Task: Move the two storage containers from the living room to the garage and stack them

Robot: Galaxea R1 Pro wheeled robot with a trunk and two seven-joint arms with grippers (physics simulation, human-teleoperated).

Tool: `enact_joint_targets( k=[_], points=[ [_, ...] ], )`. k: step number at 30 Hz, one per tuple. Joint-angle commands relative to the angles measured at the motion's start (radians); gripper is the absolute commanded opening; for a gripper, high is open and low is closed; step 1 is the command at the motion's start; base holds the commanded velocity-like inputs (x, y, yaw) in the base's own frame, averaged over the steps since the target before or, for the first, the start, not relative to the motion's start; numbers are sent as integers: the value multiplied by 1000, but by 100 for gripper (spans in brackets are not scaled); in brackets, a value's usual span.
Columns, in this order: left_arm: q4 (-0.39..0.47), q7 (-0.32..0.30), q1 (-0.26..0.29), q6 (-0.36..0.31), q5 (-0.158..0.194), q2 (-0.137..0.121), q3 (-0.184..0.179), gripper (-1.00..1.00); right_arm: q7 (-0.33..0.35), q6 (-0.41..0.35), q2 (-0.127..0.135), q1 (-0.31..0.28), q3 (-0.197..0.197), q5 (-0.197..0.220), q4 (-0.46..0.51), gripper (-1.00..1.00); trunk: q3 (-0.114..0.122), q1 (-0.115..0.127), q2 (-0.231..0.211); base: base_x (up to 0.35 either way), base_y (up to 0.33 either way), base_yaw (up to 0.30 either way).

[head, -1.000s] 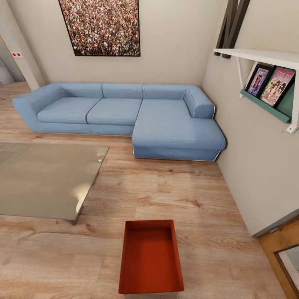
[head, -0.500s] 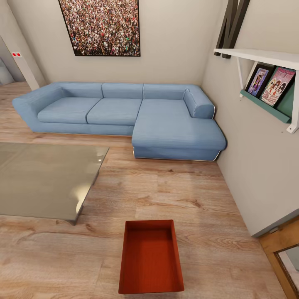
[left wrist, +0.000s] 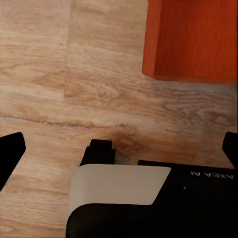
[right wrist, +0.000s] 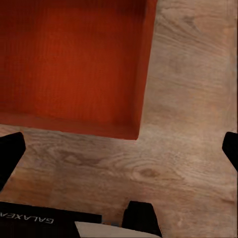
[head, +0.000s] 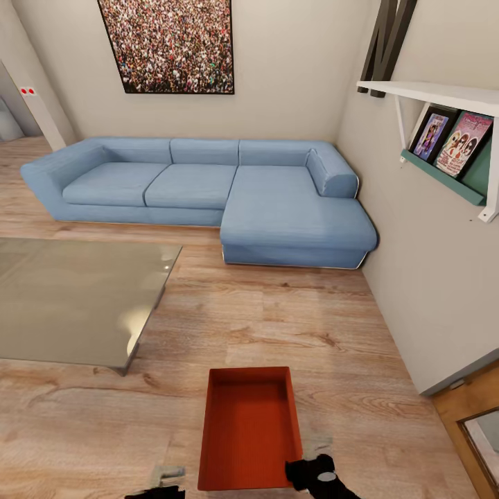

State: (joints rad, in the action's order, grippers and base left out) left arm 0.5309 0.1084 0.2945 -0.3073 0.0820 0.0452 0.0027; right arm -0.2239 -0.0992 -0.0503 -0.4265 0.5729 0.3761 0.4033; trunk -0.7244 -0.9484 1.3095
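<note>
One orange-red storage container [head: 251,426] lies lidless on the living room's wood-plank floor, close in front of me. My right arm [head: 315,475] is at the container's near right corner and my left arm [head: 161,486] is near its left side, both at the bottom of the head view. In the left wrist view the left gripper [left wrist: 119,148] is open over bare planks, with a container corner [left wrist: 193,39] ahead of it. In the right wrist view the right gripper [right wrist: 119,151] is open, just short of the container's near wall [right wrist: 74,64]. Neither gripper holds anything.
A glass coffee table [head: 76,298] stands to the left. A blue corner sofa [head: 208,190] runs along the far wall. On the right are a wall with a shelf of pictures [head: 450,138] and a wooden door edge [head: 471,423]. Open planks lie between the container and the sofa.
Both arms have come into the bottom of the head view, one on each side of the container's near end. The container and the camera have not moved.
</note>
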Motion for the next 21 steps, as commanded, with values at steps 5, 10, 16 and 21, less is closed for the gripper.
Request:
enact_joint_targets(
  k=[5, 10, 16, 21],
  points=[
    [-114, 5, 197, -21, -5, 2, -4, 100, -9, 17, -3, -142, 6, 13, -121, 100, -1, 0, 0, 0, 0, 0],
    [-213, 4, 348, 13, -113, 45, -15, 100, -10, 45, 5, -253, 4, 105, -180, 100, -1, 0, 0, 0, 0, 0],
    [-214, 6, 391, 26, -149, 52, -15, 100, -11, 88, 8, -296, 3, 152, -196, 100, -1, 0, 0, 0, 0, 0],
    [-211, 7, 408, 41, -147, 55, -14, 100, -11, 115, 7, -308, 2, 173, -199, 100, -1, 0, 0, 0, 0, 0]
  ],
)
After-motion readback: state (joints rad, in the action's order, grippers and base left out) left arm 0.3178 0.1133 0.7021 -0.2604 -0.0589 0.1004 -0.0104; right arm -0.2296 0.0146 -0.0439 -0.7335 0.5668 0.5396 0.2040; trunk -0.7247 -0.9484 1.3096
